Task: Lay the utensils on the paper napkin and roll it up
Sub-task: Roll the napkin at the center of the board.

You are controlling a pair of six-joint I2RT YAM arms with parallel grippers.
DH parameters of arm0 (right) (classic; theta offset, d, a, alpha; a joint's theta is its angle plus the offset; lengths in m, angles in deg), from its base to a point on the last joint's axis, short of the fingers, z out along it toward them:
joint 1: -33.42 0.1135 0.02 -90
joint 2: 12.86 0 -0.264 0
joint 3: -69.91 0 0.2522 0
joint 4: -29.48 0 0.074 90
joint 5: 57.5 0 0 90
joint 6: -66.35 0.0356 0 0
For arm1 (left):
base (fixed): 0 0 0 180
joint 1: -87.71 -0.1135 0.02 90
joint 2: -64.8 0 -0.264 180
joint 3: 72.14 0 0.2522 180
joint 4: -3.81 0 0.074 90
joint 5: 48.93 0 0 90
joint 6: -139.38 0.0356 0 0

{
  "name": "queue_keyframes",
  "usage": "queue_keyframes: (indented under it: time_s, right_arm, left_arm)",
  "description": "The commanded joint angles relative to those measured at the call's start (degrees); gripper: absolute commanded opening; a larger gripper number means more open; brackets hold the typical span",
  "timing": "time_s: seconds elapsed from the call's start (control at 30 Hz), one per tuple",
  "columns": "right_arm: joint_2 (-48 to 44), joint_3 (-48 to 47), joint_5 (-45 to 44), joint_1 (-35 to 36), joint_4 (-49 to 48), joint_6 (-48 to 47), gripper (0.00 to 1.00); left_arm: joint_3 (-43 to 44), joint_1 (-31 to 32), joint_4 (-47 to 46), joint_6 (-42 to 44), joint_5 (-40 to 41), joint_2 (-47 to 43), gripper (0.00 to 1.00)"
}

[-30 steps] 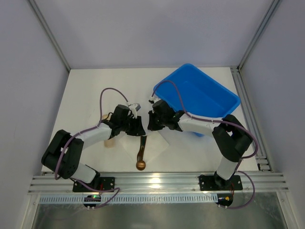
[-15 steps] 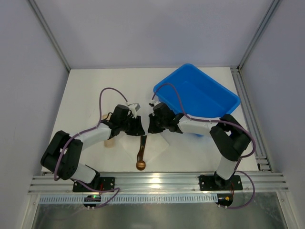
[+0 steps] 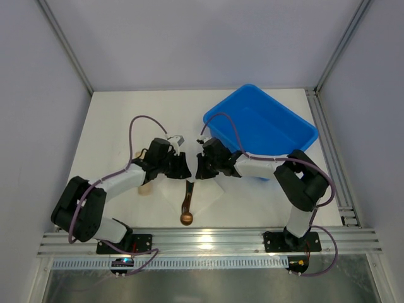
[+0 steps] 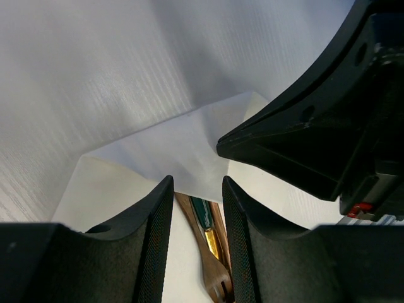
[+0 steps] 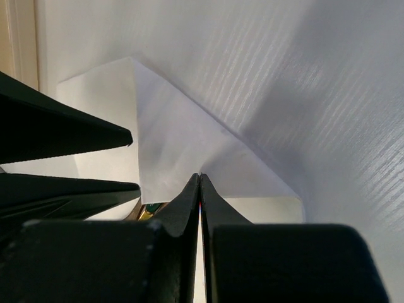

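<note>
Top view, L to R: a beige roll (image 3: 145, 188) is seen just left of the napkin (image 3: 205, 191). The left gripper (image 3: 182, 170) is held low over the napkin, jaws partly open, nothing clamped. In its wrist cam the fork (image 4: 219, 281) is seen below the gap, partly under a folded napkin corner. The spoon (image 3: 187, 205) is laid on the napkin, bowl twd the near edge. The right gripper (image 3: 199, 169) is closed at the fold; whether paper is pinched cannot be told. A blue bin (image 3: 297, 132) is at far right.
</note>
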Motion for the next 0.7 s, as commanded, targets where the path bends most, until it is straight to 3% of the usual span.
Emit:
queue_keyframes:
  time_s: [0.0,0.37,0.67]
  right_arm:
    - [0.92,-0.71,0.9,0.25,-2.61,0.9,0.04]
    - [1.45,-0.18,0.64,0.7,-4.37,1.25,0.04]
    - [1.89,-0.18,0.55,0.87,-4.63,1.6,0.04]
  left_arm:
    - [1.25,0.19,-0.14,-2.33,1.07,-3.11,0.39]
    - [-1.64,0.28,-3.57,-11.56,2.13,-4.78,0.36]
    - [-3.23,2.21,-5.51,-13.23,6.43,-2.94,0.31]
